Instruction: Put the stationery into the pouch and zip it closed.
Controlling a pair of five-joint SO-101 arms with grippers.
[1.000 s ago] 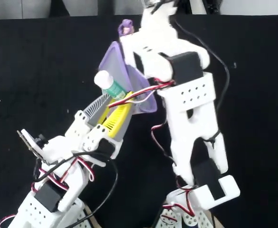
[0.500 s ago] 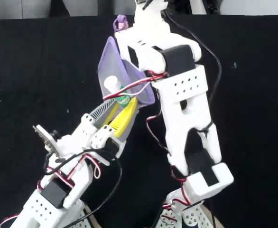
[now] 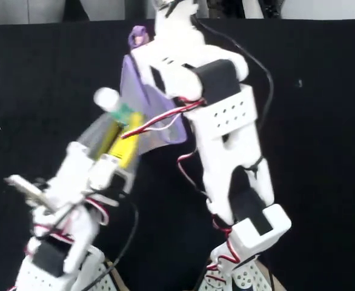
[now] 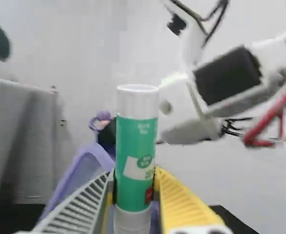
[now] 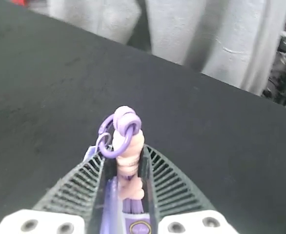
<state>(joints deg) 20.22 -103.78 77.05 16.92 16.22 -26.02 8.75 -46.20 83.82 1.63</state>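
Note:
A green glue stick [image 3: 118, 109] with a white cap stands in my left gripper [image 3: 118, 130], which is shut on its lower body. In the left wrist view the glue stick [image 4: 136, 156] rises between the grey and yellow fingers [image 4: 182, 207]. My right gripper [image 3: 146, 51] holds a translucent purple pouch [image 3: 138, 91] up off the table, shut on its top edge by the pink charm [image 5: 126, 146] and purple rings. The stick's cap is just left of the pouch's side. Whether the pouch's mouth is open is hidden.
A black cloth [image 3: 317, 121] covers the table under both arms. The right arm's white links and red wires [image 3: 226, 139] stand close beside the left gripper. A pale wall and grey fabric [image 5: 192, 34] lie behind the table.
The left arm has swung left, carrying the glue stick from against the pouch to just beside its left edge. The right arm and pouch have also shifted a little left.

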